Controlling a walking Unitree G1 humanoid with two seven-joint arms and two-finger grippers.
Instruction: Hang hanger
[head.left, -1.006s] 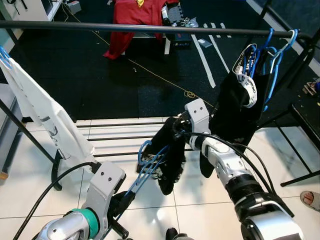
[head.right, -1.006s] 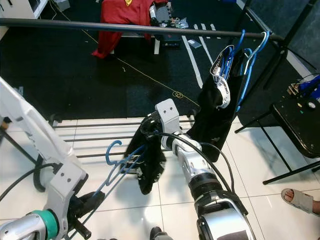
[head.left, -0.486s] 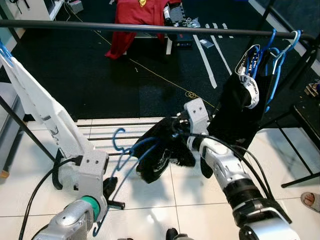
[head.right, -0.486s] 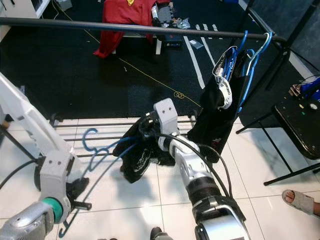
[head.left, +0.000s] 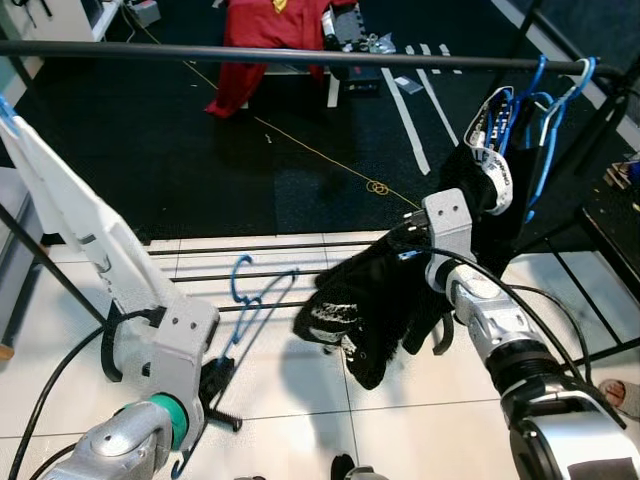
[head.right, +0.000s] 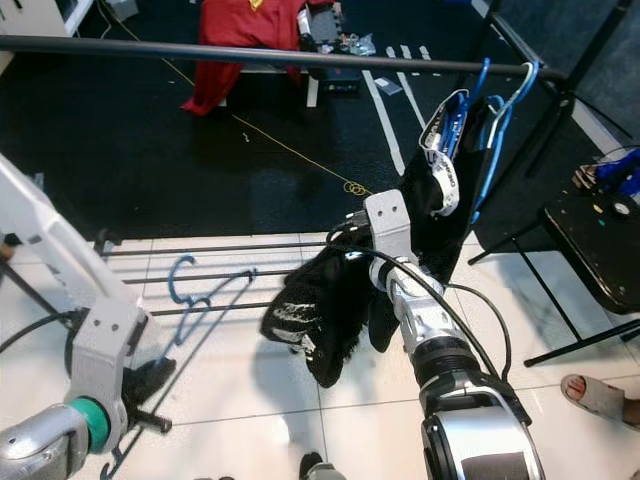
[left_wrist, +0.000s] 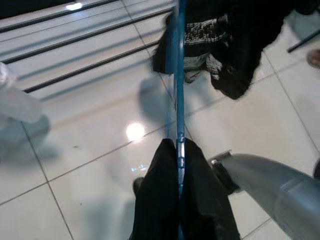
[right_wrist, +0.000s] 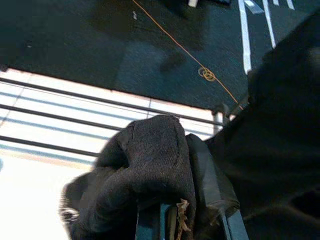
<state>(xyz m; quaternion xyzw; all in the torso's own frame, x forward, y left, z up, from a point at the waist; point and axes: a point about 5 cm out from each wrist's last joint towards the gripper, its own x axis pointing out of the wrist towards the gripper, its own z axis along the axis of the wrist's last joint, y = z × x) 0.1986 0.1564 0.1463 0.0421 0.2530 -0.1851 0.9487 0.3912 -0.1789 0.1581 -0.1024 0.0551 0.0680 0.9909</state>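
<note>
Left gripper (left_wrist: 179, 165): I see its two black fingers pressed together on the thin blue plastic hanger (head.left: 250, 300), low at the near left.
Hanger: it slants up from my left gripper over the white tiles, hook at the far end, well below the long black clothes rail (head.left: 300, 56).
Right gripper (right_wrist: 187, 215): I see it clamped on the dark knitted garment (head.left: 365, 310), which droops just right of the hanger.
Far right of the rail: blue hangers (head.left: 550, 110) with black clothing hang there.

Blue hanger (head.left: 252, 300) by left arm, black garment (head.left: 365, 310) on right arm.
</note>
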